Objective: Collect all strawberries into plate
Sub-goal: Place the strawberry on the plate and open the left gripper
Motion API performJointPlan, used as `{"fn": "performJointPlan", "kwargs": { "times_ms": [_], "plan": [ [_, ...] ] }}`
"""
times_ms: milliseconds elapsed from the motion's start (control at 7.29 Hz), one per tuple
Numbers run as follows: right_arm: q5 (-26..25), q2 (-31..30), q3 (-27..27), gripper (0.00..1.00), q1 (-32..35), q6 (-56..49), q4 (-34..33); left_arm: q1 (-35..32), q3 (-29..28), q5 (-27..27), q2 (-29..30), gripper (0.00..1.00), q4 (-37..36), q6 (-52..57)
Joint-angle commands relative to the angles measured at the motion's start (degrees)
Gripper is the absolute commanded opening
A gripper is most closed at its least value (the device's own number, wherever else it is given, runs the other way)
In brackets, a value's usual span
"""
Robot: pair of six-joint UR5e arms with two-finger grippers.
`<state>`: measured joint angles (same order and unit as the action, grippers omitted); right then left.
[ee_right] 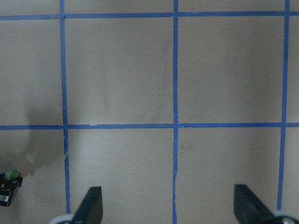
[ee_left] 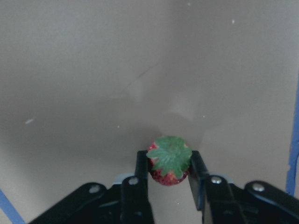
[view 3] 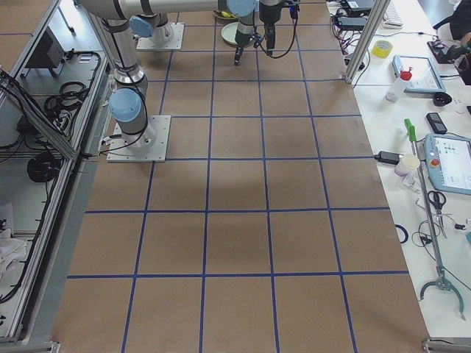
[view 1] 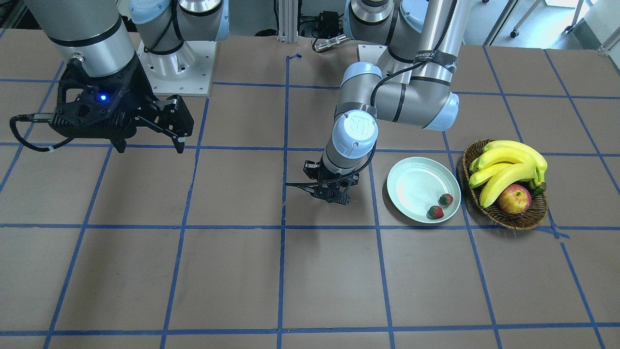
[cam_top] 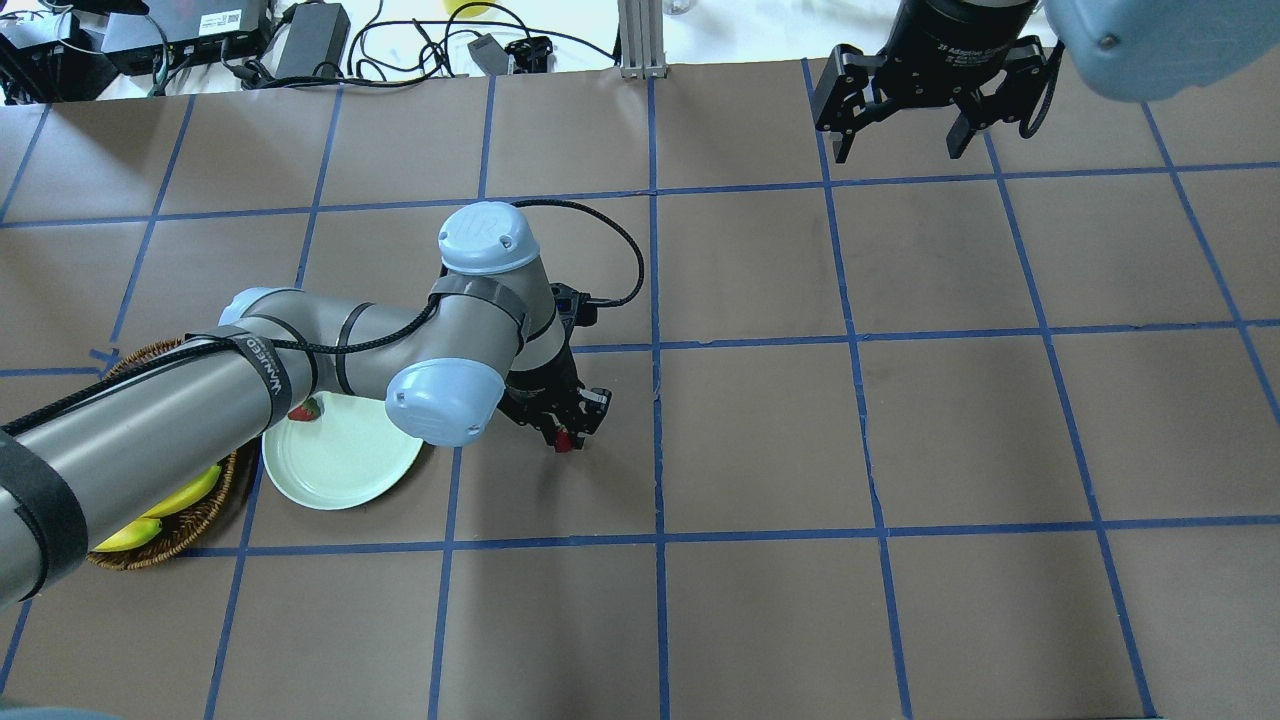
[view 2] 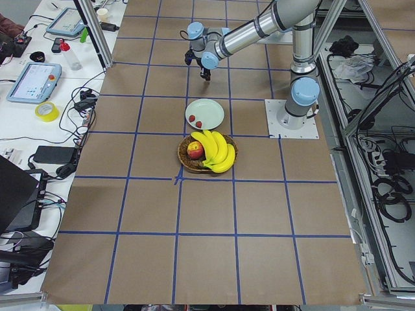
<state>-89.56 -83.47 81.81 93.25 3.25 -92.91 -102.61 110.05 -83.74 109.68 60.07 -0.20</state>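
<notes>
Table (view 1: 232,271): brown surface with a blue tape grid. Left arm (cam_top: 200,400) was stretched out low over it, with the left gripper (cam_top: 566,436) pointing down close to the surface. Right gripper (cam_top: 897,148) hung higher, well apart from the left jaws and on the side away from all the fruit. Its jaws stood wide apart with nothing between them; the wrist view showed only bare grid below.

Wicker basket (view 1: 513,220) sat farthest out on the left of the left jaws, beyond the plate, and held bananas (view 1: 508,165) and an apple (view 1: 514,198). Plate (view 1: 416,184), pale green, lay near the left jaws on their left, between them and the basket. Whether the two rims touched could not be told.

First strawberry (view 1: 446,199) and second strawberry (view 1: 435,212) lay inside the plate, on the part nearest the basket and away from the jaws.

Third strawberry (ee_left: 169,163) was pinched between the left jaws, which were closed down to the berry's width, one finger on each side and the green cap facing the wrist camera. Whether it was resting on the table was not clear.
</notes>
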Motion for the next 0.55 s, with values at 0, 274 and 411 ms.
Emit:
{"fn": "performJointPlan", "kwargs": {
  "times_ms": [0,274,411],
  "plan": [
    [0.0,0.0,0.0,1.00,0.0,0.0,0.0,4.5,-8.8,-1.0,-0.6,0.00,10.5,0.1],
    [0.0,0.0,0.0,1.00,0.0,0.0,0.0,13.7,-14.8,-8.7,-1.3,0.00,22.7,6.7],
    [0.0,0.0,0.0,1.00,0.0,0.0,0.0,17.1,-13.9,-9.9,-1.3,0.00,23.6,11.3]
  ]
}}
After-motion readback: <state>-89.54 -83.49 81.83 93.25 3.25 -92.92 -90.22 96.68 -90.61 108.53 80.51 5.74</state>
